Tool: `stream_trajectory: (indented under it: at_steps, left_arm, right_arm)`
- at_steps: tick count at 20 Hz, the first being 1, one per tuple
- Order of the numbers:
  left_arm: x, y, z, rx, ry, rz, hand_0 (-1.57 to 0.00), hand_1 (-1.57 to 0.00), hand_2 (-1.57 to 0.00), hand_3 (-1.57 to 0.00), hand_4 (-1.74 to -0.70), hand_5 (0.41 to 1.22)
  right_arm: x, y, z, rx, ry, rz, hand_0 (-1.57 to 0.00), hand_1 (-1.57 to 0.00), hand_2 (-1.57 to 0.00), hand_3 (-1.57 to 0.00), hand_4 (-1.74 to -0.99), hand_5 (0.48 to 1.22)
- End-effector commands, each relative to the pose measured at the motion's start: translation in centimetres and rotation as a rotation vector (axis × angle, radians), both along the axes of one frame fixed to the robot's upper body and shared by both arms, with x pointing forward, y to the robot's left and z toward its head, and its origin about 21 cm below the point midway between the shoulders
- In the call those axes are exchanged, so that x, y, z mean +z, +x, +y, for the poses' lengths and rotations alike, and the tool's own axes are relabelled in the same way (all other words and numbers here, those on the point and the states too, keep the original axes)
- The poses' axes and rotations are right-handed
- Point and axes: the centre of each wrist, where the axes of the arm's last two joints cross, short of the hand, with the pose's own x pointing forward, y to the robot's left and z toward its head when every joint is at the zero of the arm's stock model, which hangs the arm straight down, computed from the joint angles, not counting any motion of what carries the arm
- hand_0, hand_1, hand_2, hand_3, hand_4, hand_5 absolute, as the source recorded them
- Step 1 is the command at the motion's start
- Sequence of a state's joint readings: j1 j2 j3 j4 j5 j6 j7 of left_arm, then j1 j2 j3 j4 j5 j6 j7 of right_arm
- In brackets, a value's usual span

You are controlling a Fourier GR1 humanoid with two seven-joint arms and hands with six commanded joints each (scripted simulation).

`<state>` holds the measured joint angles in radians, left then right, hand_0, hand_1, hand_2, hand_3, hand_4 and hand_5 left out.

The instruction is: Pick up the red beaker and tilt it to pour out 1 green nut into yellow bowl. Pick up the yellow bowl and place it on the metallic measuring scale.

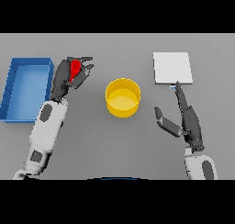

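Left hand (69, 76) fingers curled round red beaker (74, 69), yellow bowl (123, 97) beside it

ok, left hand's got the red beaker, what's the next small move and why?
Probably carry it right toward the round yellow bowl: the left hand grips the red beaker off to the bowl's left, so tilting now would likely spill onto the grey table.
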<state>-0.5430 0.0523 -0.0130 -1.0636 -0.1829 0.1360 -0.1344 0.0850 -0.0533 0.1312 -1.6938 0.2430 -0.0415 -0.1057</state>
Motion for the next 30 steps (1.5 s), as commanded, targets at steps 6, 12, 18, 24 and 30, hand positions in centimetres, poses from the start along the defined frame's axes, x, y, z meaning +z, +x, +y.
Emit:
stream_trajectory:
  at_steps: [6, 12, 18, 24, 30]
  left_arm:
    - [3.0, 0.0, -1.1, -0.138, 0.355, -0.003, -1.56, -1.56, -1.56, -1.56, -1.73, 1.117]
    - [4.4, 0.4, -1.7, -0.205, 0.624, -0.042, -1.57, -1.57, -1.57, -1.57, -1.74, 1.112]
    - [5.7, 2.0, -4.5, -0.314, 1.097, -0.166, -1.57, -1.57, -1.57, -1.57, -1.74, 1.177]
    - [7.7, 3.1, -7.1, -0.476, 1.488, -0.234, -1.57, -1.57, -1.57, -1.57, -1.64, 1.209]
    - [8.1, 3.3, -10.0, -0.598, 1.74, -0.268, -1.57, -1.57, -1.57, -1.57, -1.71, 1.218]
  right_arm:
    - [0.2, -0.2, 0.5, -0.001, -0.019, -0.011, 0.0, 0.0, 0.0, 0.0, -1.243, 0.696]
    - [0.2, -0.5, 0.1, -0.004, -0.027, 0.017, 0.0, 0.0, 0.0, 0.0, -1.254, 0.717]
    - [0.3, -0.7, 0.3, 0.015, -0.008, 0.012, 0.0, 0.0, 0.0, 0.0, -1.268, 0.722]
    - [0.1, -0.2, 0.3, -0.007, 0.0, -0.003, 0.0, 0.0, 0.0, 0.0, -1.253, 0.688]
    - [-0.2, -0.4, 0.6, -0.027, 0.009, 0.003, 0.0, 0.0, 0.0, 0.0, -1.198, 0.65]
